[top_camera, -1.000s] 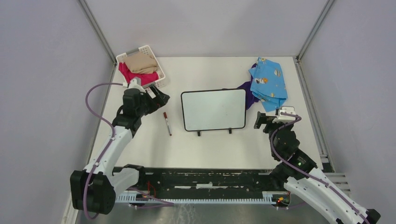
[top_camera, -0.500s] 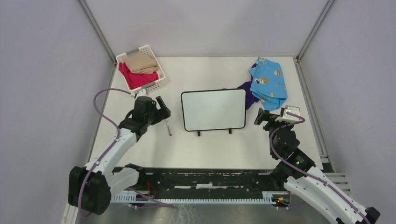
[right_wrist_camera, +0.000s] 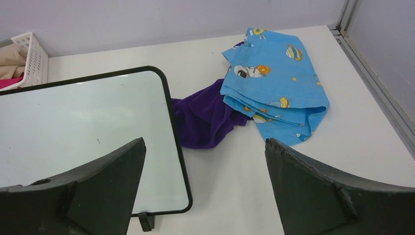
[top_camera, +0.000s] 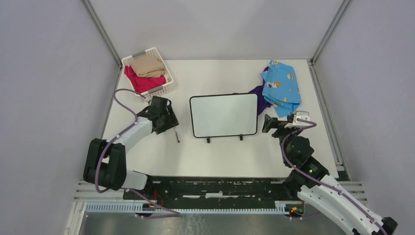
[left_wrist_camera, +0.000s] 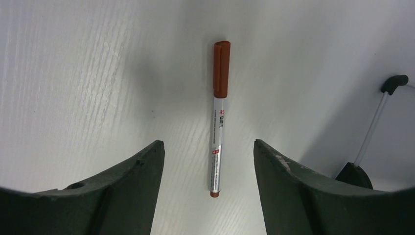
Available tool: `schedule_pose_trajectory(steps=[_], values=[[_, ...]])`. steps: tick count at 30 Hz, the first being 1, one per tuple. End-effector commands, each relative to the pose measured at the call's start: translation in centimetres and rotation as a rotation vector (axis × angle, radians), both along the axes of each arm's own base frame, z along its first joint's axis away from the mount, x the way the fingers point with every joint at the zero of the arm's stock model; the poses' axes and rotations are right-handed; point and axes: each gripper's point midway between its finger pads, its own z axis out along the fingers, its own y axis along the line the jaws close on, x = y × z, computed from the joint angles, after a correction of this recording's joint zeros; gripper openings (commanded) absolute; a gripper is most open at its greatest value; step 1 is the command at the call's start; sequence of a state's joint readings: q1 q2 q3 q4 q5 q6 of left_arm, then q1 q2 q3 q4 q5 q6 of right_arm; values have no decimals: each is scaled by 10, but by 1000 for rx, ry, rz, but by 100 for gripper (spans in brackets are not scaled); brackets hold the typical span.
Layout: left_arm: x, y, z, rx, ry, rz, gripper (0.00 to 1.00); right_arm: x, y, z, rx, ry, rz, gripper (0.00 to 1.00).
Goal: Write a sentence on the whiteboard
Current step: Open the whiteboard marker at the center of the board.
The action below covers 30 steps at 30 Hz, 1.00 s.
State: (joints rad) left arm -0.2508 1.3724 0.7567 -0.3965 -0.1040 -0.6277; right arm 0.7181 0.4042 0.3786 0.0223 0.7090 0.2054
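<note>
Left gripper straddles the slim white marker with red-brown cap, jaws apart and not touching (lined up to pinch the barrel); black-framed white rectangular whiteboard sits just beside it, right gripper spread empty at board's right edge.

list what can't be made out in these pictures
- Top view: the left hand covers most of the red-capped white marker pen; only its tail shows.
- Left wrist view: the print on its barrel is too small to read.
- Right wrist view: the picture's left edge cuts off the black-framed whiteboard.
- Top and right wrist views: the blue patterned cloth overlaps part of the purple cloth.
</note>
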Motion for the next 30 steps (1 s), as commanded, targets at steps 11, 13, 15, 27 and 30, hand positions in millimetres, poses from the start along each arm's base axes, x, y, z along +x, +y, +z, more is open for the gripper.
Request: schedule_pose_trajectory(steps=[11,13,15,27,30], values=[[36,2,-1,179,12,57,55,-3,2,-4,5,-6,22,98],[36,3,-10,187,39,56,53,-2,3,-5,5,-5,23,98],[35,1,-17,183,60,50,50,-1,4,-5,3,-5,27,98],[31,1,-28,183,92,33,41,1,13,-9,-3,6,63,98],[28,1,-32,186,105,32,38,0,12,-9,2,2,63,98]])
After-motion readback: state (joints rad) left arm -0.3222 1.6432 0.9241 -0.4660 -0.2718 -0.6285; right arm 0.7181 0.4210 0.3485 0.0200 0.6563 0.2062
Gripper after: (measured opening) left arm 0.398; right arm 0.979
